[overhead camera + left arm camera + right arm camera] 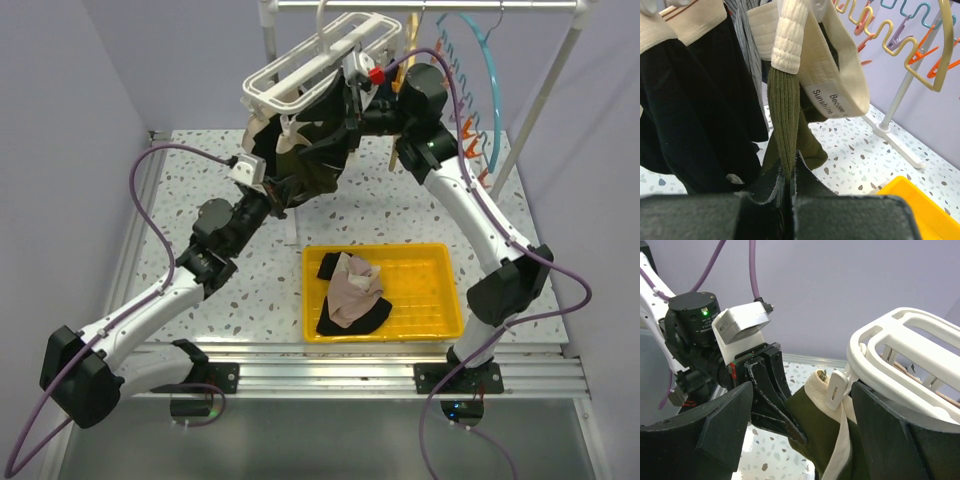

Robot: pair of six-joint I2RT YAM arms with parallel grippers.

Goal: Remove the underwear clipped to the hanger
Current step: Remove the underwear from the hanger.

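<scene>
Left pincer (788, 176) is clenched hard on the low hem of the olive pair (785, 110), and the ribbed cloth runs as a taut strand out of the shut jaws. Higher up, the right pincer (805, 440) is released and stands wide. It has one finger either side of the olive pair's cream waistband (815, 385) and the white clip (835, 390) biting it. Whether a finger touches the clip, I cannot tell. So the olive pair is clipped to the hanger (320, 60) at the top and gripped at the bottom.

Around them, nearest first: the yellow tray (440, 305) sits on the table (400, 210), with loose pairs (352, 290), black and pink, heaped inside. At the hanger, more underwear crowds the olive pair. A hanging black pair (690, 115) is just beside it, and a grey striped one (747, 45) sits behind. Farthest back, the rack (420, 5) carries the hanger, with coloured hangers (468, 128) alongside.
</scene>
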